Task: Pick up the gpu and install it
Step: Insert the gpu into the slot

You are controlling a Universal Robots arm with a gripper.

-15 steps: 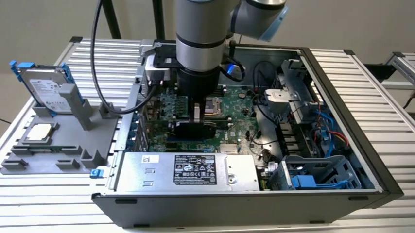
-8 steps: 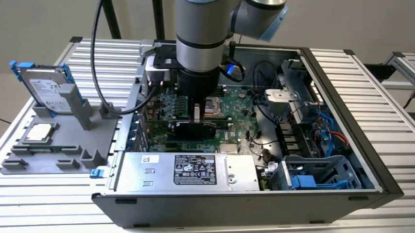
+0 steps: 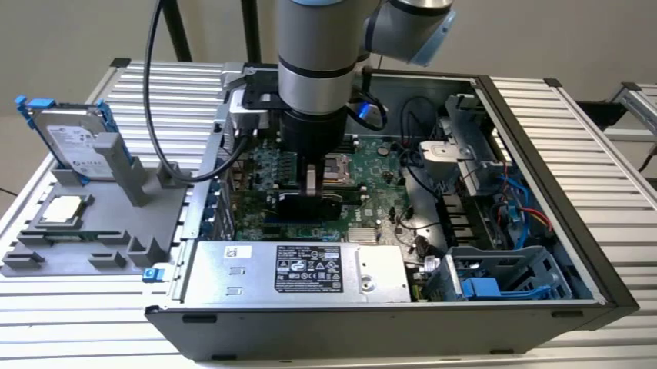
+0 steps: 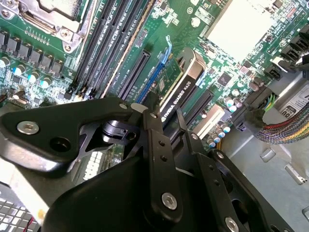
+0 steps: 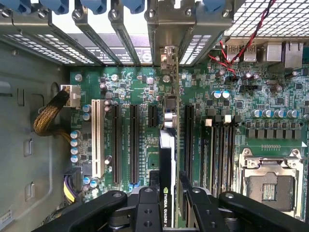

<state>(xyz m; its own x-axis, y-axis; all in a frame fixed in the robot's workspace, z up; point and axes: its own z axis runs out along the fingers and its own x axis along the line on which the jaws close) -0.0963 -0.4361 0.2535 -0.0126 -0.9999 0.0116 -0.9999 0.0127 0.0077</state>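
The hand (image 3: 311,187) reaches down into the open computer case (image 3: 534,254), which lies on its side on the slatted bench (image 3: 585,131), and it pinches the gpu (image 3: 308,206) by its upper edge. In the exterior view the card shows as a dark slab standing on edge over the green motherboard (image 3: 385,165), just below the arm's wrist and above the silver power supply (image 3: 298,270).

In the second wrist view the gpu (image 4: 179,90) is seen edge-on between the two black fingers (image 4: 153,126): a thin green circuit board on one face, a black cooler shroud with white lettering on the other, the shroud's far corner rounded and glossy. It stands upright among the long black expansion slots (image 4: 136,73), just beside a blue-tipped one; whether its lower edge is fully seated in a slot is hard to tell from these angles.

In the first wrist view the card (image 5: 167,159) runs away from the hand (image 5: 168,195) toward the case's rear wall, where its silver metal bracket (image 5: 168,58) meets the row of slot covers with blue clips (image 5: 96,6). An empty processor socket (image 5: 273,186) lies off to one side of the board.

On the bench at the exterior view's left, a grey fixture tray (image 3: 88,231) carries a silver hard drive (image 3: 77,142) with blue clips standing upright and a small square processor chip (image 3: 64,207) lying flat.
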